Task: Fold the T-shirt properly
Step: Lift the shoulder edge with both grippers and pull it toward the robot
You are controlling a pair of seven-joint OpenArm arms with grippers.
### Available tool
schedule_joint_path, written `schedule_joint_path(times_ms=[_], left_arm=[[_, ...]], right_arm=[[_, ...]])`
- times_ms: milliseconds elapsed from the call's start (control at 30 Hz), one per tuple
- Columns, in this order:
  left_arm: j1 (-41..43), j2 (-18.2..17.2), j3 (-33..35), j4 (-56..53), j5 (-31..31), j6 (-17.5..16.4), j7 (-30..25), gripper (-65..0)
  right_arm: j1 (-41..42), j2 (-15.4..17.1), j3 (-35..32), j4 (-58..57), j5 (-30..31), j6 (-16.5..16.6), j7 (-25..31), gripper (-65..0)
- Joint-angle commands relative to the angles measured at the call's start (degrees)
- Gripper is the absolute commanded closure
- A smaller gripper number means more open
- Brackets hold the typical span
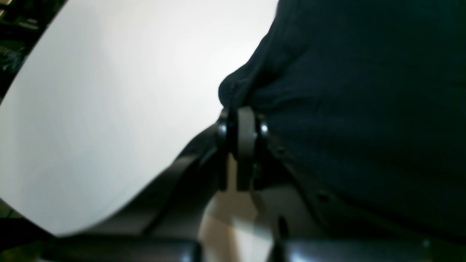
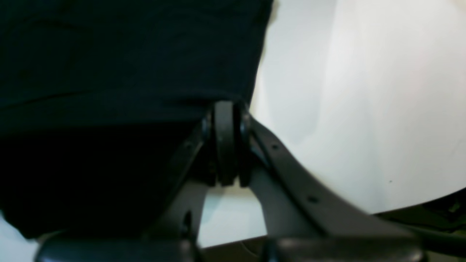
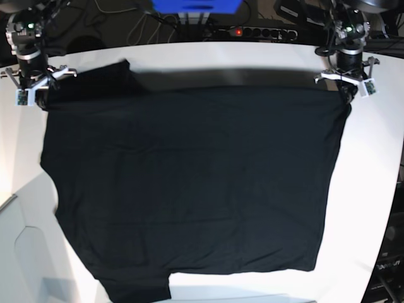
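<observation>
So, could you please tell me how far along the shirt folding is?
Early stage. Done: the T-shirt is spread plain side up on the table. In hand: the left end effector and right end effector each pinch a far corner. Left: every fold.

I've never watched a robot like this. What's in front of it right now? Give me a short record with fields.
Garment: black T-shirt, spread across most of the table, plain side showing
Surface: white table
Left gripper: shut on the T-shirt, pinching a far corner
Right gripper: shut on the T-shirt, pinching the other far corner
Far edge of shirt: stretched between the two grippers
Sleeves: one shows at the far corner near the right gripper, another at the near edge
Folding: no fold visible yet
Print and label: not visible
</observation>
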Motion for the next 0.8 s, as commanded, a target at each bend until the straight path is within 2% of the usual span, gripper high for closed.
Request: schedule_joint_path(times_ms=[0, 300, 533, 767], left_arm=[[0.1, -0.7, -0.4, 1.0, 0.0, 0.4, -1.6, -0.1], [-5.4, -0.4, -0.1, 0.4, 0.4, 0.4, -1.4, -0.1], [-14.5, -0.9, -0.4, 0.4, 0.5, 0.4, 7.4, -0.1], [-22.7, -1.0, -0.3, 0.4, 0.5, 0.4, 12.4, -0.1]], right_arm=[[0.8, 0.6, 0.2, 1.0, 0.7, 0.4, 1.7, 0.0], [7.8, 0.6, -0.2, 0.8, 0.5, 0.4, 1.6, 0.0], [13.7, 0.6, -4.7, 0.5, 0.3, 0.4, 1.5, 0.0], [21.7, 1.4, -6.7, -1.7, 0.2, 0.4, -5.5, 0.0]])
